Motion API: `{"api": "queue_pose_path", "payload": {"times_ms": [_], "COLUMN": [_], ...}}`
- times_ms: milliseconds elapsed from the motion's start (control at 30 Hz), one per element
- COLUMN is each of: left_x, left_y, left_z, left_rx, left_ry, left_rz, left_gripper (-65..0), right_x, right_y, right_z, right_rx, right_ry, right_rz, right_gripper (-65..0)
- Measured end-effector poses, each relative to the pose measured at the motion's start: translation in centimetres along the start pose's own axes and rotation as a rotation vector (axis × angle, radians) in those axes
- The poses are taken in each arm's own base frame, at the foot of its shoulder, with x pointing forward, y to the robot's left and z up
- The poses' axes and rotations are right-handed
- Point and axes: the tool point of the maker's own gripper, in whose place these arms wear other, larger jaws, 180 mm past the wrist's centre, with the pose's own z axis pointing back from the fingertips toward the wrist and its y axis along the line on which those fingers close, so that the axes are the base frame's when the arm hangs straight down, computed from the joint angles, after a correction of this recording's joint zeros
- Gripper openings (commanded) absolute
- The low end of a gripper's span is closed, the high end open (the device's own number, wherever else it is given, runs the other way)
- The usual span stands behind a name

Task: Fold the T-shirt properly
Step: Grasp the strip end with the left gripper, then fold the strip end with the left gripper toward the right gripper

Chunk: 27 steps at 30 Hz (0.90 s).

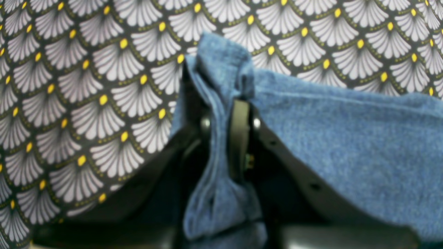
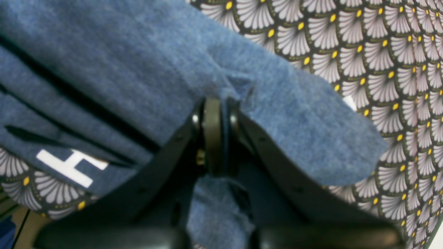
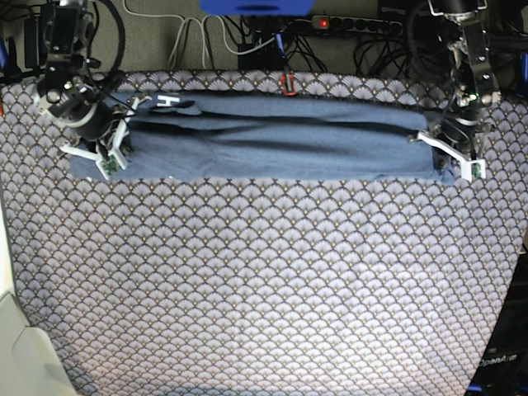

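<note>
The T-shirt (image 3: 280,136) lies at the far edge of the table cover (image 3: 264,280) as a long, narrow band already folded lengthwise, its long axis running left to right across the base view. A white letter (image 3: 167,100) shows at its far left end; the rest of the print is hidden in the folds.

Each short end of the band is held by one arm. The right gripper (image 2: 216,135), at the left end in the base view, has its jaws pressed together on a bunched tuck of blue cloth, with fabric spilling out both above and below the pinch. The left gripper (image 1: 225,138), at the right end in the base view, likewise pinches a gathered pleat of the shirt's edge between its jaws, the cloth draping away to one side.

The relation that governs the coming move, as a judgement: the shirt spans the whole gap between the two grippers, so neither arm is nearer; each owns one end. Shortening the band would call for carrying one end along the long axis toward the other, or drawing both toward the near side together, keeping the cloth level so the lengthwise fold does not open.

Beyond the cover's far edge lie cables (image 3: 206,41) and a power strip (image 3: 355,25).
</note>
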Motion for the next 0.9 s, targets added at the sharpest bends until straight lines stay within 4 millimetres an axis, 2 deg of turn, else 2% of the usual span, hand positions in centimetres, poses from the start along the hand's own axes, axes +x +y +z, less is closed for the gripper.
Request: {"api": "queue_pose_path", "payload": {"times_ms": [100, 233, 267, 367, 400, 600, 733, 900], "left_x": [0.1, -0.2, 0.5, 4.5, 5.4, 6.2, 4.9, 2.3], "left_y": [0.0, -1.3, -1.8, -3.9, -5.2, -12.6, -19.8, -25.7], "left_z": [0.4, 2.6, 3.3, 5.2, 5.7, 8.0, 8.9, 9.6], "left_rx": [0.004, 0.021, 0.016, -0.007, -0.028, -0.184, -0.371, -0.488], "left_ry": [0.001, 0.01, -0.008, -0.142, -0.157, -0.098, -0.06, 0.013], "left_rz": [-0.01, -0.024, -0.033, -0.031, -0.025, -0.065, -0.075, -0.06], "left_gripper": [-64.7, -64.7, -64.7, -64.7, -64.7, -64.7, -64.7, -64.7], "right_x": [0.0, 0.1, 0.1, 0.0, 0.0, 0.0, 0.0, 0.1], "right_y": [0.0, 0.0, 0.0, -0.1, -0.1, -0.1, -0.1, -0.1], "right_z": [0.0, 0.0, 0.0, 0.0, 0.0, 0.0, 0.0, 0.0], "right_rx": [0.0, -0.001, -0.001, -0.003, -0.002, -0.003, -0.003, -0.003], "right_ry": [0.001, -0.001, -0.001, 0.0, 0.0, 0.001, 0.0, 0.0], "right_rz": [0.0, 0.0, 0.0, 0.0, 0.0, 0.001, 0.0, 0.0], "right_gripper": [-65.0, -65.0, -65.0, -65.0, -65.0, -65.0, -65.0, -65.0]}}
